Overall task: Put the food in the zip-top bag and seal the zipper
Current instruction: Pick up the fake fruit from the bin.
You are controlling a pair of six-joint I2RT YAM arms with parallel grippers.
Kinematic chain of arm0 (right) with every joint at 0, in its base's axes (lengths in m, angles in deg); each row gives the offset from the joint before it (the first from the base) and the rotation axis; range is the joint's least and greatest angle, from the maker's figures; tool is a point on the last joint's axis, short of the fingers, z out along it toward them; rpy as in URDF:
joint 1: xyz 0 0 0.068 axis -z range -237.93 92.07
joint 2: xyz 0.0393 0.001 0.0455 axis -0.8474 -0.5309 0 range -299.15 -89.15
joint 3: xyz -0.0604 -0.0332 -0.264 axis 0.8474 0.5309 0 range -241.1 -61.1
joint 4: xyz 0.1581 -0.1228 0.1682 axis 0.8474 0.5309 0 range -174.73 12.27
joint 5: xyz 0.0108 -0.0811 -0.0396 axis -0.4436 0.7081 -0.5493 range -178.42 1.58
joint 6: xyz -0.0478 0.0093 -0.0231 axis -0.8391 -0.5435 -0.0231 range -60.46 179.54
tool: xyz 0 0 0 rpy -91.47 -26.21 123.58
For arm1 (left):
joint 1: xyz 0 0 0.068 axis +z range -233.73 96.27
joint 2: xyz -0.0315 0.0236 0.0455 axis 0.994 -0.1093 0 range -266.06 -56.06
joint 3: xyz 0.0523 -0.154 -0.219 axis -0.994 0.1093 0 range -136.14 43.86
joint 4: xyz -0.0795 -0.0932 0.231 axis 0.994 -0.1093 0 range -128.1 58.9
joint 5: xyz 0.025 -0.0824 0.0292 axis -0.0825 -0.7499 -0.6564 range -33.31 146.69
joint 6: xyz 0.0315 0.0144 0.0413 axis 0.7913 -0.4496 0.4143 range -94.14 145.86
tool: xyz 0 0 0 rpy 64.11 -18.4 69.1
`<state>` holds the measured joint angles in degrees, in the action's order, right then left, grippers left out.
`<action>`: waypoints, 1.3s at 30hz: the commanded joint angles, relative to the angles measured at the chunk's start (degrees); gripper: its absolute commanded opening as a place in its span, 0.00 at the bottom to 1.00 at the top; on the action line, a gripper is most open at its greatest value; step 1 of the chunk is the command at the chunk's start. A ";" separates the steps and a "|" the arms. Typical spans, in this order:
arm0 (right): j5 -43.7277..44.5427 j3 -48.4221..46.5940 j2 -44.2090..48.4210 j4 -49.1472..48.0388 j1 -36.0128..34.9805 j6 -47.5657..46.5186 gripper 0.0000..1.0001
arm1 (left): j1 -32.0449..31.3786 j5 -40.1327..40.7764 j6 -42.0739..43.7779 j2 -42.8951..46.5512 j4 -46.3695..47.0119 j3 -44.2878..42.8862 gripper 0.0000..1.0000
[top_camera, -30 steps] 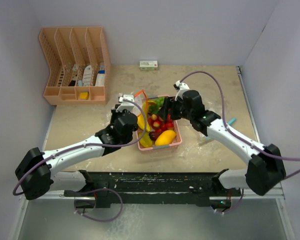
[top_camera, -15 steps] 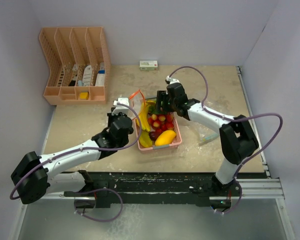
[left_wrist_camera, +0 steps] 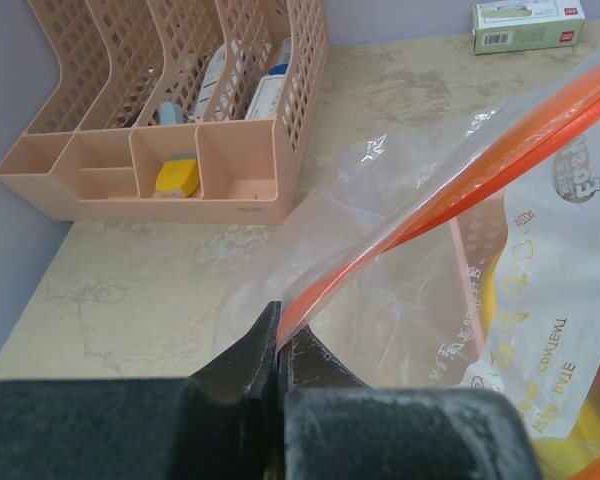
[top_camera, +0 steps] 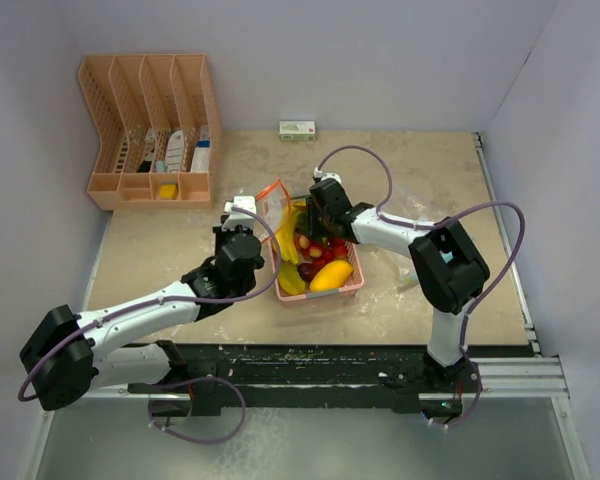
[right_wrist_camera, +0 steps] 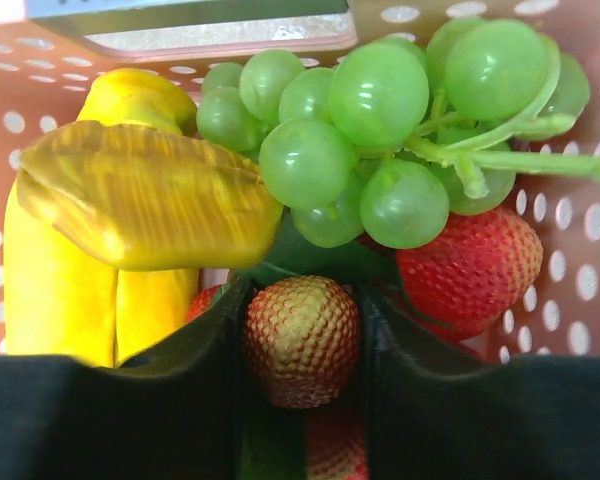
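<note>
Lower centre, right gripper (right_wrist_camera: 300, 300) pinches a bumpy red-yellow toy berry (right_wrist_camera: 302, 345) across its middle, likely light, hard, slick; left gripper (left_wrist_camera: 280, 335) clamps the clear orange-zippered bag (left_wrist_camera: 420, 290).

centre: pink perforated plastic basket (top_camera: 325, 293) on beige stone-look table (top_camera: 160, 240) | in basket: yellow toy bananas (top_camera: 291, 282) left, yellow-orange toy mango (top_camera: 330, 275) near side, green plastic grapes (right_wrist_camera: 380, 130) behind mottled red-yellow toy strawberry (right_wrist_camera: 302, 340) | clear zip-top bag with orange zipper (left_wrist_camera: 430, 290) at basket's left edge | peach slotted plastic organiser (top_camera: 150, 110) far left | small green-white carton (top_camera: 297, 129) far edge
</note>
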<state>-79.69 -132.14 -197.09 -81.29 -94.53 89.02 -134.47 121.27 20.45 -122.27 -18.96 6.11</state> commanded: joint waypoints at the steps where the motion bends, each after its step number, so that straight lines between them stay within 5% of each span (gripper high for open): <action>1: 3.91 -1.02 1.07 2.98 -0.78 0.55 0.19 | 0.24 -0.50 0.75 1.75 3.22 0.14 0.00; 3: 5.83 -0.54 3.97 3.97 -0.76 0.55 0.01 | 0.29 -0.63 0.77 1.58 3.17 -0.05 0.00; 4: 6.67 -0.40 5.79 4.61 -0.83 0.64 0.00 | 0.27 -0.76 0.75 1.49 3.11 -0.10 0.00; 20: -2.22 4.95 37.35 5.08 -0.75 -2.84 0.00 | 0.29 -4.93 -1.75 -2.34 0.70 -3.80 0.00; 39: -16.15 10.51 48.84 -11.63 -0.78 2.03 0.00 | 0.58 -16.35 -9.30 -3.30 2.10 -4.60 0.00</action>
<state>-89.59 -122.02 -150.14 -81.71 -95.10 87.81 -134.36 107.21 14.24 -126.30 -19.92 2.52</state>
